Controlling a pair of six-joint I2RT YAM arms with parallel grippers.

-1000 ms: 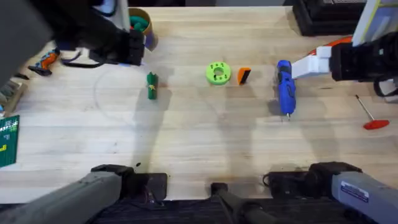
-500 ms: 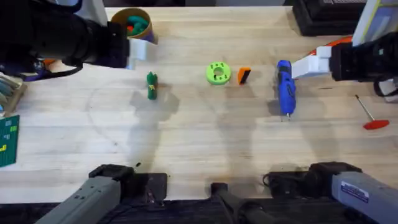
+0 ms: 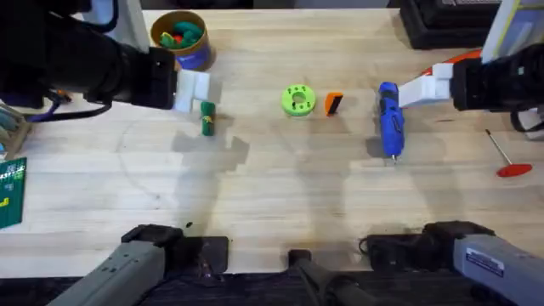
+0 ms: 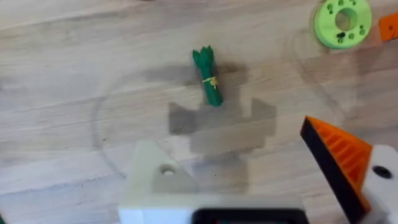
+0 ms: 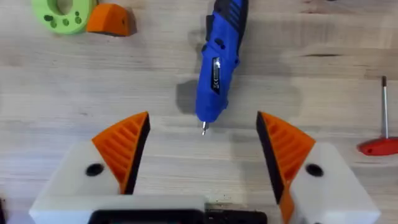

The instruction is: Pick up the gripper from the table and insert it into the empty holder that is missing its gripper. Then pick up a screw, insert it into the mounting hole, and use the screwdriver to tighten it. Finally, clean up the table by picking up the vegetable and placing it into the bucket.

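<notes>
**Left arm moving near the veggie, with a fingertip missing**

Using the green disc (image 3: 297, 99) as the anchor: the gripper (image 3: 334, 103), the little orange wedge, sits just beside it on the screwdriver's side, untouched. The screwdriver (image 3: 389, 118) lies a bit further out that same way, tip pointing toward the arm bases. The vegetable (image 3: 206, 119) is on the disc's other side, near the left gripper (image 3: 192, 91), and the bucket (image 3: 183, 37) is beyond that, toward the far edge, already with some toy bits inside.

My guess why the wedge is still on the table: nothing's been picked up yet.

The left wrist view is the useful one. It shows the holder (image 4: 154, 180) as a bare white jaw with an empty mounting hole, while the other jaw carries its orange pad (image 4: 339, 163); fingers spread apart, holding nothing. From overhead you just can't tell that.

The right wrist view shows the right gripper (image 5: 203, 149) with both pads on, wide open, screwdriver tip between them but not gripped.
</notes>
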